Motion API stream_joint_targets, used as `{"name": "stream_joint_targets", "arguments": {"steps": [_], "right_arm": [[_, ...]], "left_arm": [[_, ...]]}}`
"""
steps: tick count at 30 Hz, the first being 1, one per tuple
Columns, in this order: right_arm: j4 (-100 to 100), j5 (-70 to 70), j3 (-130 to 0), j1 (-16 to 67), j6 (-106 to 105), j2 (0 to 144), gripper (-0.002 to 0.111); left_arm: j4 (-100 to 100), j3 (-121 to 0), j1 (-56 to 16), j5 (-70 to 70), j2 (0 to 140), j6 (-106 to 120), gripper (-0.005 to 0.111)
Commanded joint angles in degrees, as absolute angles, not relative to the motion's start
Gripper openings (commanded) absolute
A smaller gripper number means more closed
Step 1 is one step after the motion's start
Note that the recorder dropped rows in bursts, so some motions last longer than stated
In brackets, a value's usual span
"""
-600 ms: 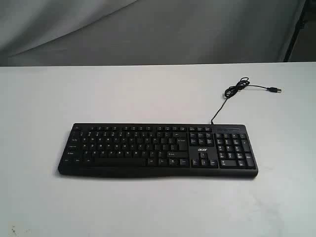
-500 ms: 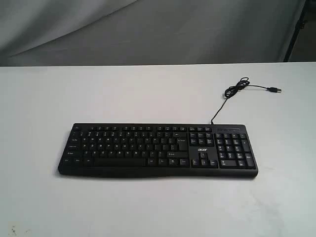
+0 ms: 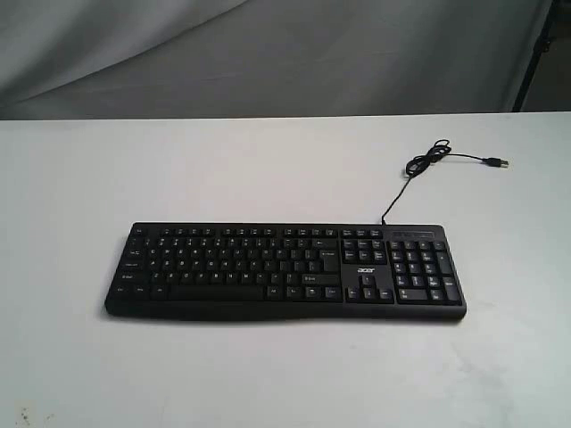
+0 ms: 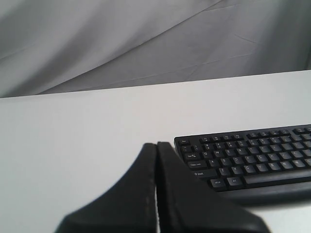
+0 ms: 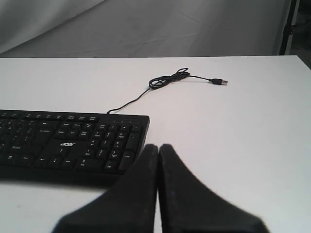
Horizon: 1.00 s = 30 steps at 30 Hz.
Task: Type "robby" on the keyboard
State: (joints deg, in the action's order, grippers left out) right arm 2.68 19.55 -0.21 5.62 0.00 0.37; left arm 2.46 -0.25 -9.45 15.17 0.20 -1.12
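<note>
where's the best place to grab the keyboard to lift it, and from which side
Probably its two short ends: left gripper from the left, right gripper at the number-pad end. The keyboard lies flat, long and thin, so one pinch would likely let it tip. Skip the back edge, where the cable leaves. Both are shut now.

The left black pincer [image 4: 156, 145], jaws pressed together, is hovering near the black plastic keyboard [image 4: 252, 158] lying on the white surface [image 4: 82, 141].
</note>
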Motion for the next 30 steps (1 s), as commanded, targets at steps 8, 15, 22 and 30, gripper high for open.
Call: {"name": "stream_joint_targets", "arguments": {"steps": [8, 15, 22, 30], "right_arm": [[1.6, -2.9, 0.0, 5.2, 0.0, 0.0, 0.000], [2.7, -5.2, 0.0, 5.2, 0.0, 0.0, 0.000], [5.8, -22.3, -1.2, 5.2, 19.5, 0.0, 0.000], [-42.9, -24.5, -24.5, 5.3, 46.5, 20.4, 0.000]], "left_arm": [[2.7, 0.0, -9.8, 14.9, 0.0, -1.3, 0.000], [2.7, 0.0, -9.8, 14.9, 0.0, -1.3, 0.000], [2.7, 0.0, -9.8, 14.9, 0.0, -1.3, 0.000], [2.7, 0.0, -9.8, 14.9, 0.0, -1.3, 0.000]]}}
